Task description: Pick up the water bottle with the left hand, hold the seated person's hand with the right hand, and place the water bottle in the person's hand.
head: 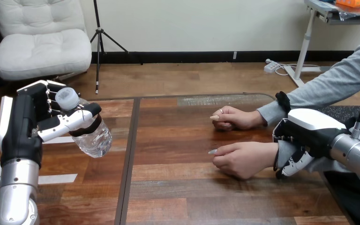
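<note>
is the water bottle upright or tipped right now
Tipped: the water bottle leans, its cap up-left and its base down-right, gripped near its neck by the left hand.

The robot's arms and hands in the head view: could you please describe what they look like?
Both are alike. The left hand and right hand are black, blocky machine hands, each with a smooth white shell on its back and jointed fingers in black and white. Behind each wrist, the left forearm and right forearm are round, silver metal cylinders.

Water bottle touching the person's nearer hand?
Apart. Head view: water bottle in the left hand, bare table between it and the person's nearer hand.
</note>
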